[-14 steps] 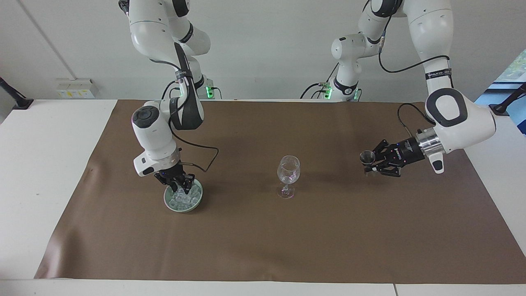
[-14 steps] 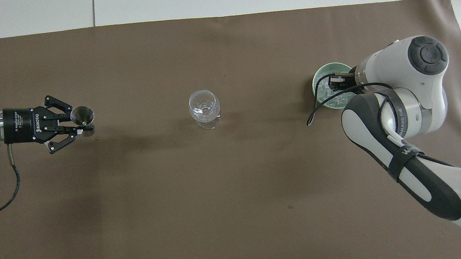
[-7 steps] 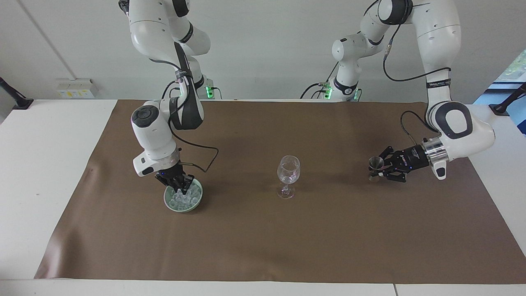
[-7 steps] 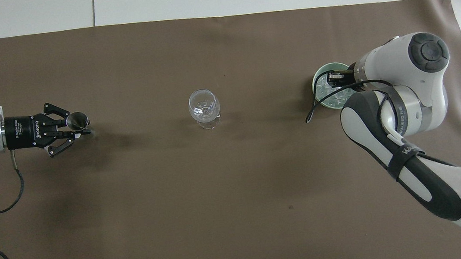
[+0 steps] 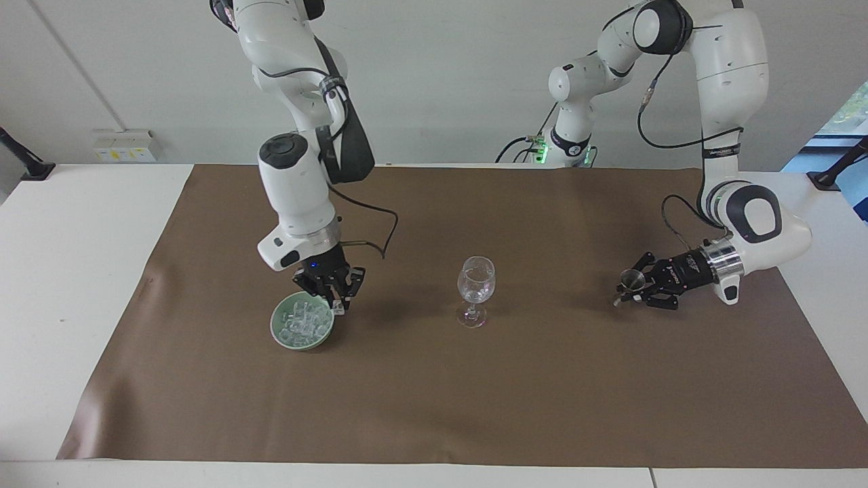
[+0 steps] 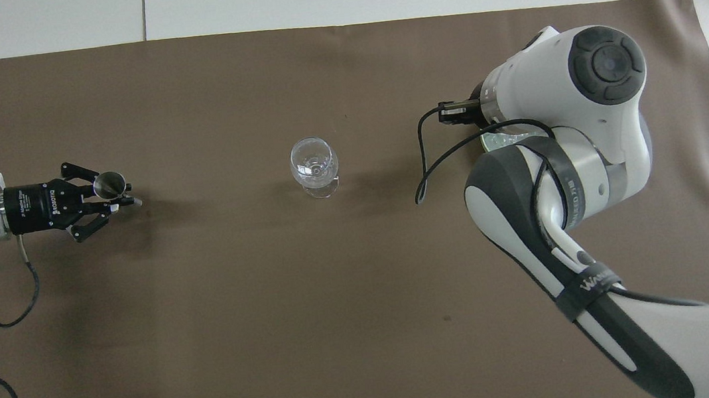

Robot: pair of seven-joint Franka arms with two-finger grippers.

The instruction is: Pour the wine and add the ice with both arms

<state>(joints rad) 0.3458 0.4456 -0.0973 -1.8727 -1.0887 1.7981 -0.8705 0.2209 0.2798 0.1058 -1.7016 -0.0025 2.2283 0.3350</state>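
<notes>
Because the right gripper (image 5: 337,306) is clenched on one small clear ice chunk (image 5: 338,309) over the pale green bowl's (image 5: 279,337) rim, it could slip before reaching the clear stemmed wine glass (image 5: 476,283). The left gripper (image 5: 627,288) grasps a small metal measuring cup (image 5: 633,278), low over the brown mat (image 5: 475,393).

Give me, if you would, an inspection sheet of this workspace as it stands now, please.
Surface: white table under a flat brown cloth.
Job's things: clear stemmed wine glass upright at mid-cloth; pale green bowl of clear ice chunks toward the right arm's end.
Clutter: nothing seen.
Grippers: left gripper shut on a small metal jigger over the cloth; right gripper shut over the bowl's rim.
Cables: a black cable loops off each wrist.
Surroundings: white wall, socket box.
</notes>
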